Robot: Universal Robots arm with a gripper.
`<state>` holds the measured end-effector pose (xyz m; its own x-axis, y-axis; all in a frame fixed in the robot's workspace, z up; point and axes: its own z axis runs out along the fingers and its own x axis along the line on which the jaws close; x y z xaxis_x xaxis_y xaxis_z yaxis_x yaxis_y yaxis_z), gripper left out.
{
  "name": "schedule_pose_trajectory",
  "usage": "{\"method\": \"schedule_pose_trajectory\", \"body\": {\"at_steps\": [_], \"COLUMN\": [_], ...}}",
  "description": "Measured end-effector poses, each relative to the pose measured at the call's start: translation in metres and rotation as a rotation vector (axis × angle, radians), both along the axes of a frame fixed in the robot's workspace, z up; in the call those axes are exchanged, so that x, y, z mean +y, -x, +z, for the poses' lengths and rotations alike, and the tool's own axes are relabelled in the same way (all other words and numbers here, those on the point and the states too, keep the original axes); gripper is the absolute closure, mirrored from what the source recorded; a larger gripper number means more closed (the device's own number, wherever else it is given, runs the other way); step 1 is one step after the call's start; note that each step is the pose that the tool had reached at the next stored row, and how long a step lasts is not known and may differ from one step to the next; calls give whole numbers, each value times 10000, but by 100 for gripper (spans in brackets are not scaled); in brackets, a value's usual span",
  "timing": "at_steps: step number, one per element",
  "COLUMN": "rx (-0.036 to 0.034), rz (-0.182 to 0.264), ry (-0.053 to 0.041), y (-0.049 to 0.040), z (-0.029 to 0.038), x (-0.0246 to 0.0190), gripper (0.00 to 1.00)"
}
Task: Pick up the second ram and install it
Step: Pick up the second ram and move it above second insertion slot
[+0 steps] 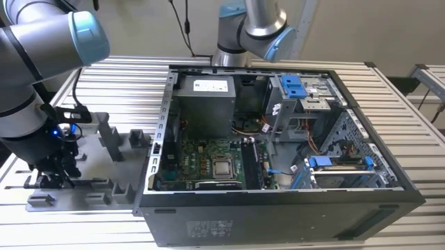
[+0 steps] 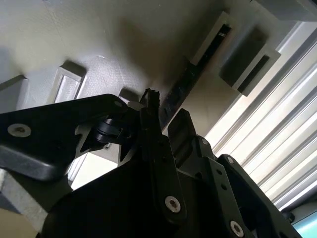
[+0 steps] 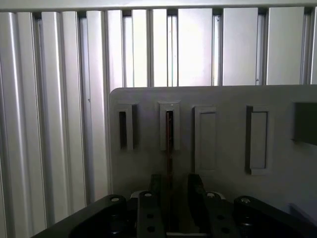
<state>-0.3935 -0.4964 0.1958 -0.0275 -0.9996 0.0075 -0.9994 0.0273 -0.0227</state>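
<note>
The second ram (image 3: 169,148) is a thin dark stick standing on edge in a slot of the grey fixture plate (image 3: 223,99). In the second wrist view the second ram (image 2: 182,89) runs from a slotted block down toward the fingers. My gripper (image 3: 173,187) is lowered over it and open. One finger (image 3: 154,191) stands on each side of the stick, and a gap shows on the far side. In the exterior view my gripper (image 1: 54,177) sits low over the fixture plate (image 1: 104,174) at the exterior view's left.
An open computer case (image 1: 389,156) lies at the exterior view's right, with its motherboard (image 1: 208,161) and long black sockets (image 1: 251,164) exposed. A second arm (image 1: 247,31) stands behind the case. Upright grey fixture blocks (image 1: 111,135) rise beside my gripper. The table is ribbed aluminium (image 3: 59,99).
</note>
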Motion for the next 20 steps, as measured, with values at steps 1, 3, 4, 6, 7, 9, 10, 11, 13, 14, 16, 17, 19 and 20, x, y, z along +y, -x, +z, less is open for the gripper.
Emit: {"method": "schedule_pose_trajectory", "body": {"at_steps": [1, 3, 4, 6, 7, 9, 10, 11, 13, 14, 16, 17, 19, 20], "rx": [0, 0, 0, 0, 0, 0, 0, 0, 1, 0, 0, 0, 0, 0], "rz": [0, 0, 0, 0, 0, 0, 1, 0, 1, 1, 1, 1, 2, 1], "ry": [1, 1, 0, 0, 0, 0, 0, 0, 1, 0, 1, 0, 0, 0], "y": [0, 0, 0, 0, 0, 0, 0, 0, 0, 0, 0, 0, 0, 0], "z": [0, 0, 0, -1, -1, -1, -1, -1, -1, -1, -3, -3, -3, -3], "x": [0, 0, 0, 0, 0, 0, 0, 0, 0, 0, 0, 0, 0, 0], "gripper": [64, 66, 73, 79, 79, 85, 85, 85, 85, 86, 86, 86, 86, 86]}}
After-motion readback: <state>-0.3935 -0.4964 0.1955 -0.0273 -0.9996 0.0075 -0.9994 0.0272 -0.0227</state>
